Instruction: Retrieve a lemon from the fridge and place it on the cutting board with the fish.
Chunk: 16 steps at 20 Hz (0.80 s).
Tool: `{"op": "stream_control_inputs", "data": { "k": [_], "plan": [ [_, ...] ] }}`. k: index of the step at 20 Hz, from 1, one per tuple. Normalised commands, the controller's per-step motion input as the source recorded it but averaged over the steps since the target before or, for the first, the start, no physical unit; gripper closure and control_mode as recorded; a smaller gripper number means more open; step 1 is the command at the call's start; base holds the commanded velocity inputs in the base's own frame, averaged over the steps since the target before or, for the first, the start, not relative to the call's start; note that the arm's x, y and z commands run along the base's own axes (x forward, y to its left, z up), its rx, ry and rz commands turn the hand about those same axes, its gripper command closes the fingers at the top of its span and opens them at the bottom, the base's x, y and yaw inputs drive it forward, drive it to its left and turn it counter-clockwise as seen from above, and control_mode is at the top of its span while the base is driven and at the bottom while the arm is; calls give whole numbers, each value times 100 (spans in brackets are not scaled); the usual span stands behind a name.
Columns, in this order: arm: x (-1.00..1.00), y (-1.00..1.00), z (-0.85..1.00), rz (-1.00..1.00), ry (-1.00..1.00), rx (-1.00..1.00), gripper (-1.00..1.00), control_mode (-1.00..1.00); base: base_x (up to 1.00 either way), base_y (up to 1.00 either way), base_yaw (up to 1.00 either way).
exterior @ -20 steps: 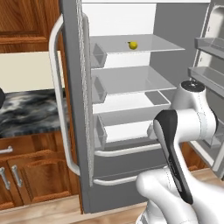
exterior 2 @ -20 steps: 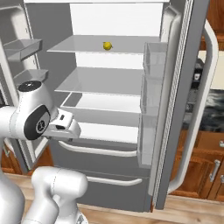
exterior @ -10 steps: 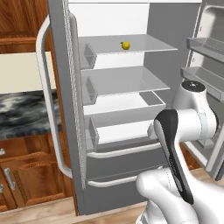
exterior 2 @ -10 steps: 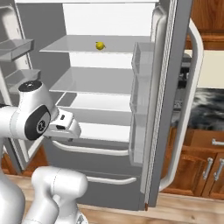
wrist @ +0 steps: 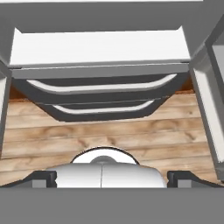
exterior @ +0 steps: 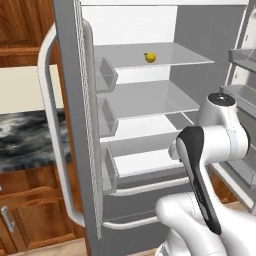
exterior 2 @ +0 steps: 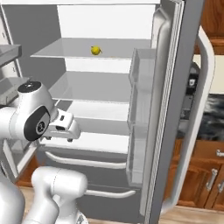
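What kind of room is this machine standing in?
It looks like a home kitchen, computer-rendered. An open fridge with glass shelves holds a single lemon, wooden cabinets stand beside it, and a dark marbled countertop runs along the wall.

White arm folded, elbow raised, wrist bent forward and downward; claw (wrist: 112, 177) with its jaws spread wide, gripping nothing.

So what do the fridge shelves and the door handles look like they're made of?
The fridge shelves look like clear glass: thin, see-through panes with pale edges, and the lemon sits on the top one. The door handles look like smooth white plastic or painted metal, glossy and curved; the render leaves that open.
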Motion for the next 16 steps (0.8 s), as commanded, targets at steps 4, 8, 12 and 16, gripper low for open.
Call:
{"op": "stream_control_inputs", "data": {
  "k": [4, 8, 12, 16],
  "plan": [
    [0, 0, 0, 0, 0, 0, -100, 100, 67, 0, 0],
    [0, 0, 0, 0, 0, 0, -100, 100, 64, 0, 0],
    [0, 0, 0, 0, 0, 0, -100, 100, 62, 0, 0],
    [0, 0, 0, 0, 0, 0, -100, 100, 51, 0, 0]
  ]
}}
